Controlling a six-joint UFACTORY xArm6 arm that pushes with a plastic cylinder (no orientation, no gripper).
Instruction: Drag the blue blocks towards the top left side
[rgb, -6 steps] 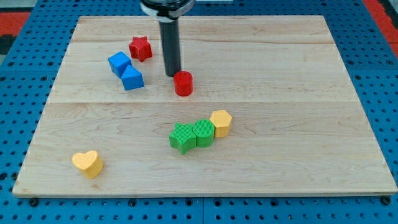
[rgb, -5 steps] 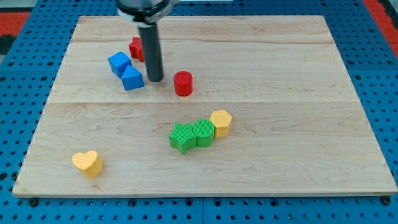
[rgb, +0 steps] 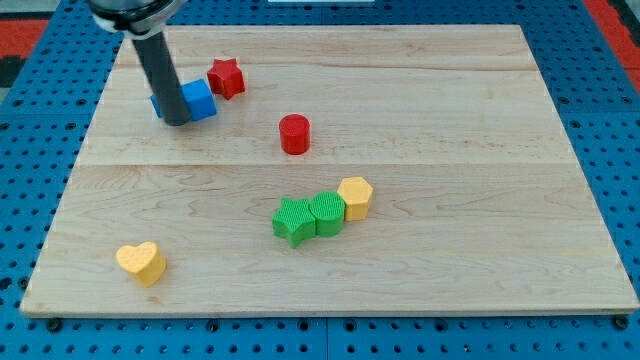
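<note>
Judging by how things lie, the job looks partly done: the blue blocks (rgb: 196, 100) sit in the upper left part of the wooden board (rgb: 450, 230), but short of its 10 o'clock corner, with bare wood between them and the edge. Only one blue face and a sliver at the rod's left side show clearly, since my rod covers the rest, so I cannot tell how the two blocks sit against each other. What is left, I think, is more pushing toward 10 or 11 o'clock until they near the corner.

My rod comes down from the view's top left, leaning slightly, and my tip (rgb: 176, 121) rests on the board touching or just beside the blue blocks, at about their 7 o'clock. I carry no pincer at all, only this plain rod, so there is nothing to open or close.

From there, a push toward 11 o'clock seems the likely next move, though I may need to come round to the blocks' 4 o'clock side first.

The red star block (rgb: 226, 77) lies just beside the blue pair, at their 1 o'clock, close enough that it might get nudged. The red cylinder (rgb: 294, 133) stands apart toward 4 o'clock.
</note>
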